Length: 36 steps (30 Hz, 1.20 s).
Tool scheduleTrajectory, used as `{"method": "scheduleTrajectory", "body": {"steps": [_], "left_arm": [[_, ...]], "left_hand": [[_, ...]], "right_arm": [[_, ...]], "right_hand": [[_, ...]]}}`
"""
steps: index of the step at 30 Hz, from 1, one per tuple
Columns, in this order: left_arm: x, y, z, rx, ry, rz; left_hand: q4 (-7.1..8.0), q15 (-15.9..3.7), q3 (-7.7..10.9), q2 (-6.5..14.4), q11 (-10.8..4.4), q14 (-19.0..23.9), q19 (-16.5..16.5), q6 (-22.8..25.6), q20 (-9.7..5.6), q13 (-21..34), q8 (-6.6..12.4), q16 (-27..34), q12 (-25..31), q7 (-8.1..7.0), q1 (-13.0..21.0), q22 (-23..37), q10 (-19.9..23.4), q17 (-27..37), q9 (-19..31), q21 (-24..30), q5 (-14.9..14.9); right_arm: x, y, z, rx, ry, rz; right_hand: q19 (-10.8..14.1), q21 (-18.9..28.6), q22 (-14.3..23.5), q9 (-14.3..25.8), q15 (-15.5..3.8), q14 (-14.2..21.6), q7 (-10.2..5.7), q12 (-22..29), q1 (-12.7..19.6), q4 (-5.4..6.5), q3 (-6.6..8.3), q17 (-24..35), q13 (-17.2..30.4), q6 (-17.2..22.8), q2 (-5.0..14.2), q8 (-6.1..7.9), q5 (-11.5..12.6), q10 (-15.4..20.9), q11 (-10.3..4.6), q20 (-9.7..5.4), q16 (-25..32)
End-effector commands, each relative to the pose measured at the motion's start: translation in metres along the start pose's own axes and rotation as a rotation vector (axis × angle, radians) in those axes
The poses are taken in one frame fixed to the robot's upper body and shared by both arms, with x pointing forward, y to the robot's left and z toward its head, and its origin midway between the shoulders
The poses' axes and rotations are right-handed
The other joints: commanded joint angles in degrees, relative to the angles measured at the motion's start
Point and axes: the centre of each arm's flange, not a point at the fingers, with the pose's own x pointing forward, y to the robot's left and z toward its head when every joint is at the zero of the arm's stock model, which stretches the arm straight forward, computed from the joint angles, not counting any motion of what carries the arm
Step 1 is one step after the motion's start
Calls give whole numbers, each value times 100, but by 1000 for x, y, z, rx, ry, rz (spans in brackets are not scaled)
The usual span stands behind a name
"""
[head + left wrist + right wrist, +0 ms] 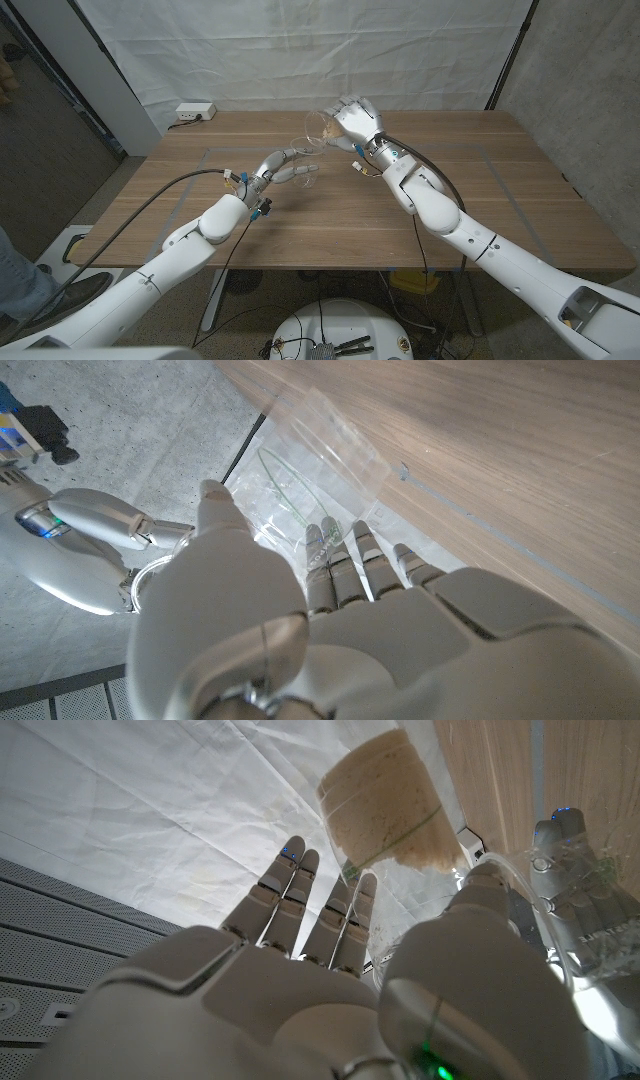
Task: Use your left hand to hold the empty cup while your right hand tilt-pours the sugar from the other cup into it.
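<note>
left hand: holding the clear, empty plastic cup, fingers extended along its wall and thumb on the other side in the left wrist view; well above the wooden counter, near its middle.
empty cup: transparent plastic with a faint green line across the wall; held in the left hand well above the counter, mouth turned toward the other cup; nothing visible inside.
right hand: raised above the counter, gripping the clear plastic cup of pale sugar; fingers extended up along the cup's side, thumb beside it in the right wrist view.
sugar cup: tilted well over, mouth pointing toward the robot's left and down at the empty cup; just above and beside the empty cup, rims close, touching or not cannot be told; pale tan sugar packed against the wall, green line across it.
counter: brown wood grain with faint taped lines; both cups held over its far middle part.
power strip: white, at the far left edge of the counter, well apart from the hands.
backdrop: white creased cloth hanging behind the counter.
person's leg and shoe: at the left edge of the head view, on the floor beside the counter.
</note>
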Motion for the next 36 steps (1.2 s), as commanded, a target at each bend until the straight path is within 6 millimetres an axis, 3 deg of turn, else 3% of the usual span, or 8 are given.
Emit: {"method": "scheduleTrajectory", "body": {"steps": [1, 20, 36], "left_arm": [[2, -1, 2, 0, -1, -3], [2, -1, -3, -17, -4, -3], [4, 4, 1, -13, -13, -2]], "left_hand": [[14, -11, -54, 4, 15, -19, -10, 10, 58, 12, -34, -12, -25, 16, -30, 13, -12, 13, 27, -8, -28], [24, -16, -66, 6, 20, -8, -9, 19, 51, 12, -48, -7, -23, 13, -38, 13, 1, 13, 28, -5, -32], [30, -13, -77, 8, 23, -15, -9, 24, 55, 13, -60, -9, -26, 21, -42, 13, 2, 13, 29, -4, -34]], "right_arm": [[2, -2, -2, -47, -41, -18], [19, -7, 4, -112, -78, 9], [13, -6, -2, -158, -97, -45]], "right_hand": [[-4, -4, 28, 17, -751, 11, -95, -10, 0, -14, 38, 32, 18, 164, 69, -3, 5, 20, -43, -469, -4], [-48, -25, 32, 20, -715, -35, -123, -50, 55, -18, 66, 31, 19, 165, 124, -28, -13, -26, -49, -467, -23], [-50, -29, 36, 24, -714, -28, -70, -73, 169, -44, 129, 29, 20, 122, 219, -70, -36, -30, -19, -476, -18]]}}
